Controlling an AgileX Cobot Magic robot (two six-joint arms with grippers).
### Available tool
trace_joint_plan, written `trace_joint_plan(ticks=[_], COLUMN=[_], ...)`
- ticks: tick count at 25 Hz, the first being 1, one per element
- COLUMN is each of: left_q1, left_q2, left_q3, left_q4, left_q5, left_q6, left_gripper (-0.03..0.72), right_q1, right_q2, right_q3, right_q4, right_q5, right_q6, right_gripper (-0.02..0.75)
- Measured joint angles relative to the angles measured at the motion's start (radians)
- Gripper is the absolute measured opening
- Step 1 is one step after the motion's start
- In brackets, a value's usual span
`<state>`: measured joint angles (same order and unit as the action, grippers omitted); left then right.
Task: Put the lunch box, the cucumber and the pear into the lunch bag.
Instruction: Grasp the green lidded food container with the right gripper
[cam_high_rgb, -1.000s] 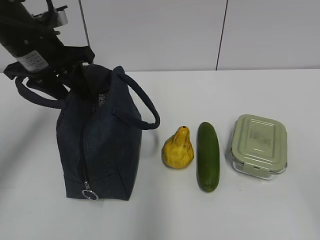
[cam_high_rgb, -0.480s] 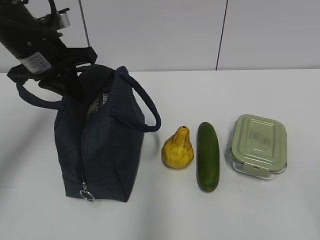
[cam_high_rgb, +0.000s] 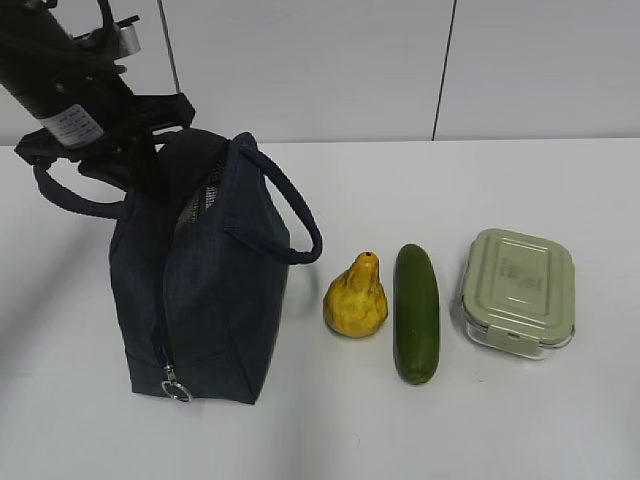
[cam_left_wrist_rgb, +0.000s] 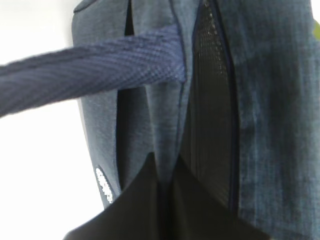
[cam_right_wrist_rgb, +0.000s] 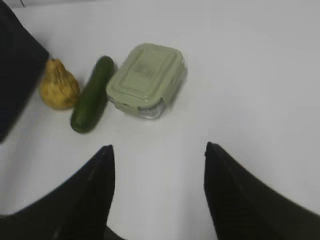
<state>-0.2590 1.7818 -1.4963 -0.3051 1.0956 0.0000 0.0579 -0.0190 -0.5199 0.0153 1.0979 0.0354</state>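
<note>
The dark navy lunch bag (cam_high_rgb: 210, 300) stands upright at the left, its zipper open at the top and its ring pull (cam_high_rgb: 175, 388) low at the front. My left gripper (cam_high_rgb: 150, 165) is at the bag's far left top edge. In the left wrist view it (cam_left_wrist_rgb: 165, 162) is shut on the bag's fabric edge (cam_left_wrist_rgb: 167, 130) beside the mesh-lined opening, under a handle (cam_left_wrist_rgb: 100, 75). The yellow pear (cam_high_rgb: 355, 298), the cucumber (cam_high_rgb: 416, 312) and the sage-lidded lunch box (cam_high_rgb: 518, 290) lie in a row to the bag's right. My right gripper (cam_right_wrist_rgb: 157, 150) is open and empty, above bare table in front of the lunch box (cam_right_wrist_rgb: 146, 77).
The white table (cam_high_rgb: 450, 420) runs to a pale wall at the back. In the right wrist view the pear (cam_right_wrist_rgb: 58, 85) and cucumber (cam_right_wrist_rgb: 92, 95) lie left of the lunch box, with the bag's corner (cam_right_wrist_rgb: 15, 75) at the far left.
My left gripper has closed on the bag's top left edge. The pear, cucumber and lunch box have not moved.
</note>
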Motion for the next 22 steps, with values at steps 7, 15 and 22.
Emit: trace_joint_plan(ticks=[7, 15, 22], left_q1=[0.0, 0.0, 0.0], left_q2=[0.0, 0.0, 0.0], left_q3=[0.0, 0.0, 0.0], left_q4=[0.001, 0.001, 0.001], left_q5=[0.0, 0.0, 0.0], left_q6=[0.0, 0.0, 0.0], left_gripper=[0.004, 0.004, 0.004], right_q1=[0.0, 0.0, -0.004], right_q2=[0.273, 0.714, 1.047], right_q3=[0.018, 0.022, 0.02], right_q4=[0.169, 0.43, 0.665], right_q5=[-0.206, -0.361, -0.468], right_q6=[0.081, -0.124, -0.422], right_gripper=[0.423, 0.423, 0.423])
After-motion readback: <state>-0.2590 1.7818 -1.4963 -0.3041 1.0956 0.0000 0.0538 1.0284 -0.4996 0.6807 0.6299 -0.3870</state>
